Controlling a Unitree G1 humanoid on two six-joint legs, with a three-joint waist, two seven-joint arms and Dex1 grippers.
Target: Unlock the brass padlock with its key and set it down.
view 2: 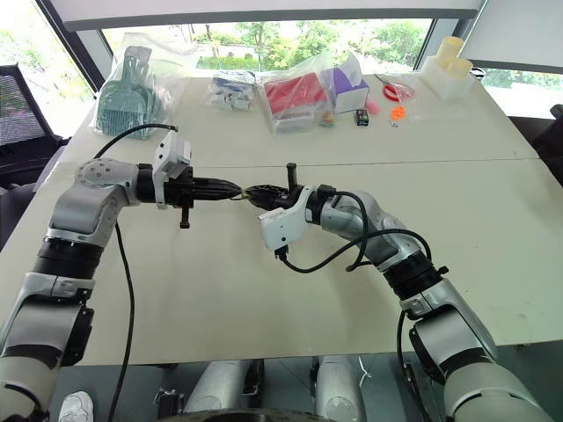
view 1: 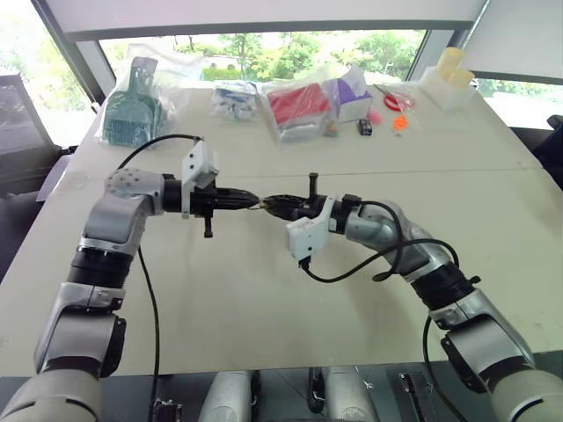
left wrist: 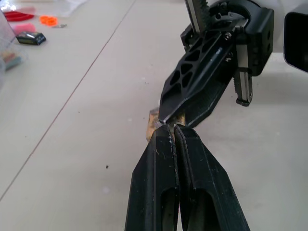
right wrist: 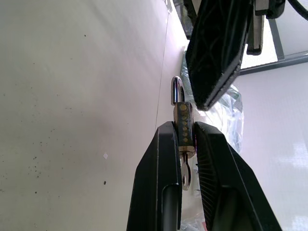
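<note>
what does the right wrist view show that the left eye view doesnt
Right wrist view: the padlock pinched between the right gripper fingers, silver shackle poking past the tips, key in its other end. Left eye view: both arms meeting tip to tip above the table, bagged items along the far edge. Both: the shut left gripper close to the lock.

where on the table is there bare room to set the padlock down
The white table is bare across its near half, below and beside both grippers, and between them and the far row. Crowded along the far edge: green scoop bag, red package, small orange pieces.
</note>
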